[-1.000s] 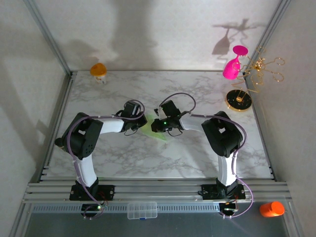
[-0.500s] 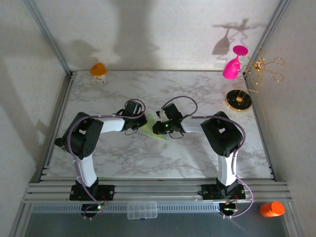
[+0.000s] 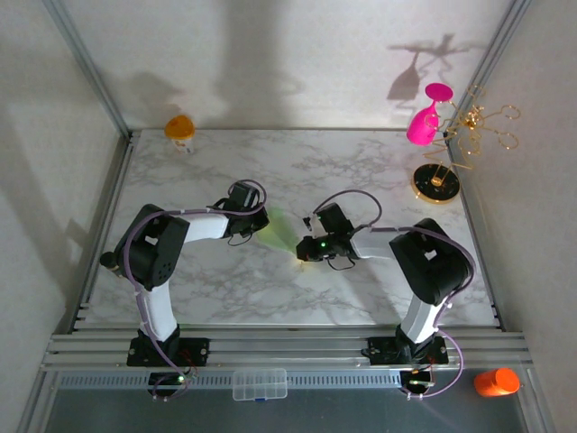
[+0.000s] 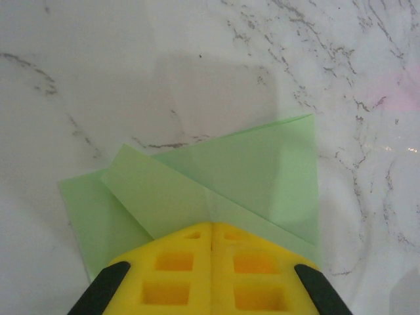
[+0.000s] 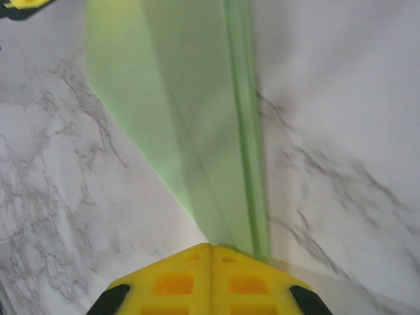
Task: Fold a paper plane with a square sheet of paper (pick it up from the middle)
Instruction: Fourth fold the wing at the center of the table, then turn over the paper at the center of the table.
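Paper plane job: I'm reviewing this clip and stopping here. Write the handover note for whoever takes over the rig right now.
Left hand: shut, pinching the wide end of the green paper.
Right hand: shut on the paper's narrow end, where its ridge runs in.
Paper: middle of the table, spanning between the two hands; whether it is lifted off the surface is hard to tell.
Done: several folds are in; layers overlap and it tapers to a point.
Left: it does not look like a finished dart yet; probably crease the wings, then set it down and release.
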